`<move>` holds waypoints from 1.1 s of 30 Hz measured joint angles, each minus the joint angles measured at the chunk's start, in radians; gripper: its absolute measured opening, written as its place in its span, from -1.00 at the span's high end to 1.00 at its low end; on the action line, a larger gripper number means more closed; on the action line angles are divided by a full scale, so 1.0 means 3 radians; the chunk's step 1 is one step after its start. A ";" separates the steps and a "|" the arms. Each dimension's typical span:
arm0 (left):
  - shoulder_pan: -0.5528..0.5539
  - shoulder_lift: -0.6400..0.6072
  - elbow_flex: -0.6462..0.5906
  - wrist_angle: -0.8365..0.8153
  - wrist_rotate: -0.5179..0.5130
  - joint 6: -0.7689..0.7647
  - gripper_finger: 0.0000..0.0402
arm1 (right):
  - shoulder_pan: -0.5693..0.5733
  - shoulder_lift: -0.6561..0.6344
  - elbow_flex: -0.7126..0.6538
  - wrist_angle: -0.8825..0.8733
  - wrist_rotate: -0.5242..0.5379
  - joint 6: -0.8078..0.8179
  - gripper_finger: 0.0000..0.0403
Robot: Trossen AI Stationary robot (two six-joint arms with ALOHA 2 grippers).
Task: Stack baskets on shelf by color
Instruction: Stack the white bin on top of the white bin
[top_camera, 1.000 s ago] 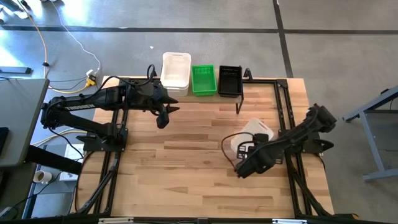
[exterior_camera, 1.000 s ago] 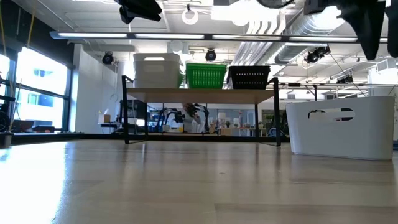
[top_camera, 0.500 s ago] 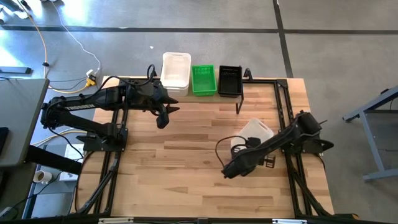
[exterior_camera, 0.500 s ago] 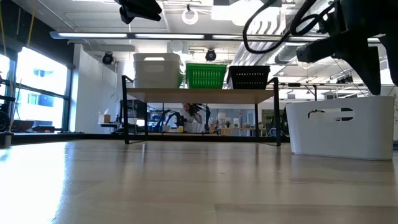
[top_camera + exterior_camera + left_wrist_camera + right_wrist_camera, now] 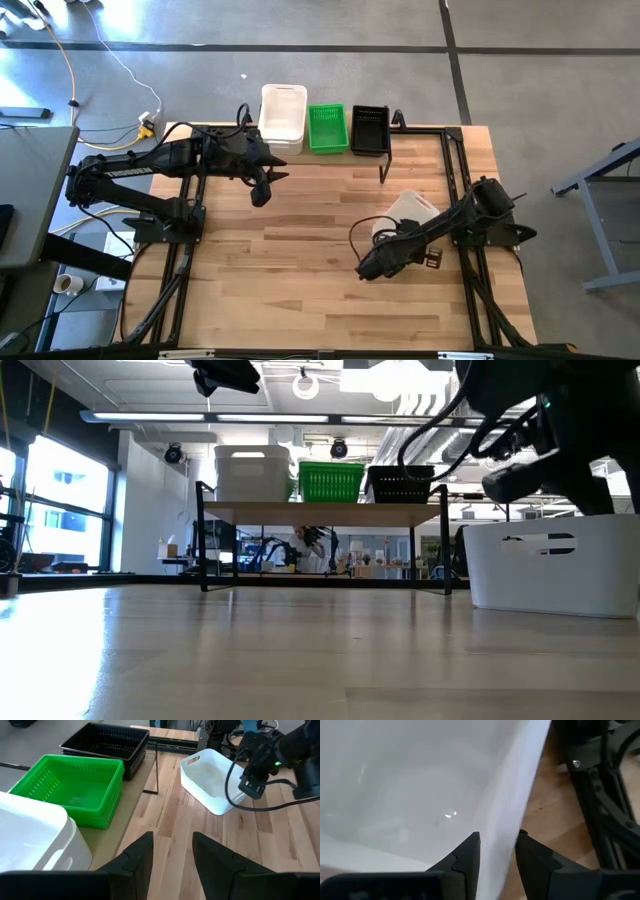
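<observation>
Black and idle, the left gripper [image 5: 262, 190] hangs left of centre in the high view, just in front of the shelf [image 5: 300, 150], its fingers narrowly parted and empty; along the top of that view the shelf carries three stacks, white baskets [image 5: 283, 112] leftmost, green baskets [image 5: 327, 128] in the middle, black baskets [image 5: 370, 128] on the right; farther right, at centre-right of the high view, one loose white basket [image 5: 408, 212] sits on the tabletop [image 5: 300, 280], and the right gripper [image 5: 375, 262] is at its near wall; the right wrist view shows the two fingers [image 5: 465, 857] slightly apart with the thin white rim running between them, not visibly clamped yet

The risk, as I judge it, is a poor bite on that smooth thin wall; closing off-centre could tip the basket or let it slip during the lift; carried across to the white stack at the far left of the shelf, it would pass near the other two stacks and the waiting left arm, which stands close to that stack and could be clipped; the black frame rails [image 5: 455, 180] beside the basket also crowd the right arm's swing
</observation>
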 joint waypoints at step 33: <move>-0.0377 -0.0001 0.0000 -0.0573 0.0164 -0.0412 0.37 | -0.0143 -0.0005 0.1253 0.0209 0.1510 -0.0825 1.00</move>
